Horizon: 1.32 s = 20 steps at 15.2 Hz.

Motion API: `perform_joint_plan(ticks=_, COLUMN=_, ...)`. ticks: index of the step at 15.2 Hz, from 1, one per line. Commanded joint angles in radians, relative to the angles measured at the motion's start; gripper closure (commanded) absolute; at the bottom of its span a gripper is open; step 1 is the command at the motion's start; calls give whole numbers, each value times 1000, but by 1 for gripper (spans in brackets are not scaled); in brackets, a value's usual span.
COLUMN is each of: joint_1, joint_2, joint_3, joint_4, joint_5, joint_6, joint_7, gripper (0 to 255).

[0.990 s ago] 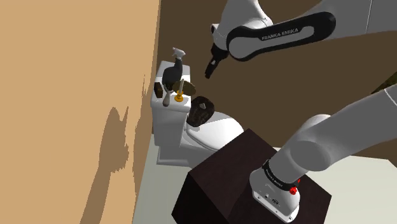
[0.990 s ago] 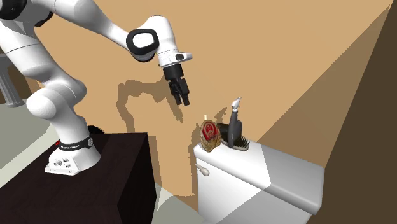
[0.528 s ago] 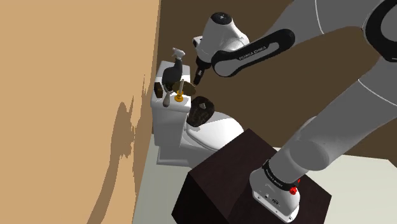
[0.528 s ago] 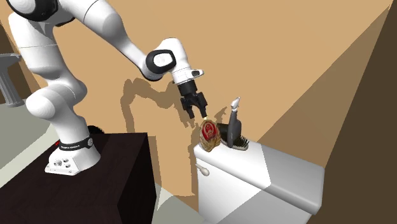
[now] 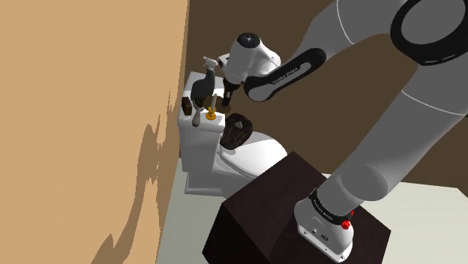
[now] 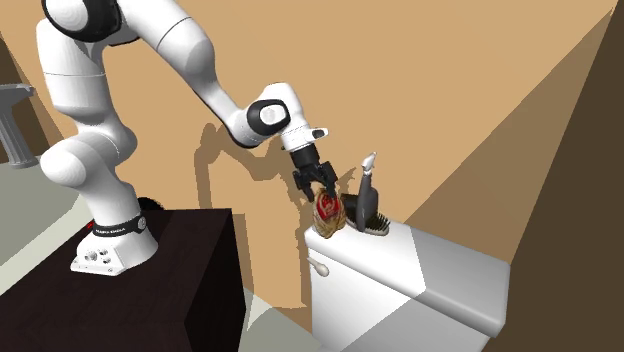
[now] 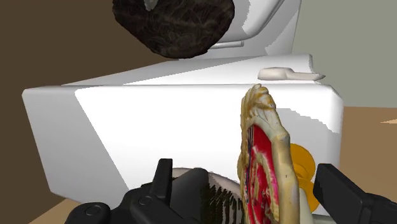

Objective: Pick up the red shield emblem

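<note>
The claw point(image 7: 245, 170) is hanging open astride the red shield emblem point(image 7: 264, 146), which is standing upright on the toilet tank point(image 7: 159, 121) beside a dark brush point(image 6: 365, 210), apparently ungripped, leaving closing and lifting pending.

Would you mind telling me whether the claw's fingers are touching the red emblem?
No: in the wrist view the red and gold emblem stands upright between the claw's fingers, which stand apart from it on both sides.

Arm point(image 6: 170, 35) stretched forward; gripper point(image 6: 322, 186) angled down, 2 fingers point(image 7: 347, 194) apart.
</note>
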Motion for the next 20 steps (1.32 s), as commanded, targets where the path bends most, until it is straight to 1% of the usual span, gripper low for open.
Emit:
perform_joint_plan(ticks=1, joint_1=2, joint_2=20, joint_3=-5, joint_4=-1, joint_5=-32, joint_6=17, joint_7=31, gripper=0)
perform_joint_plan(ticks=2, joint_1=4, joint_2=38, joint_3=-10, joint_4=0, joint_5=-57, joint_6=31, joint_7=56, gripper=0)
perform_joint_plan(ticks=4, joint_1=4, joint_2=38, joint_3=-11, joint_4=0, joint_5=-57, joint_6=31, joint_7=56, gripper=0)
perform_joint_plan(ticks=5, joint_1=4, joint_2=38, joint_3=-11, joint_4=-1, joint_5=-58, joint_6=32, joint_7=57, gripper=255)
perform_joint_plan(ticks=14, joint_1=4, joint_2=38, joint_3=-11, joint_4=0, joint_5=-57, joint_6=31, joint_7=56, gripper=255)
perform_joint_plan(ticks=20, joint_1=-1, joint_2=-27, joint_3=8, joint_4=1, joint_5=35, joint_6=-23, joint_7=-34, gripper=255)
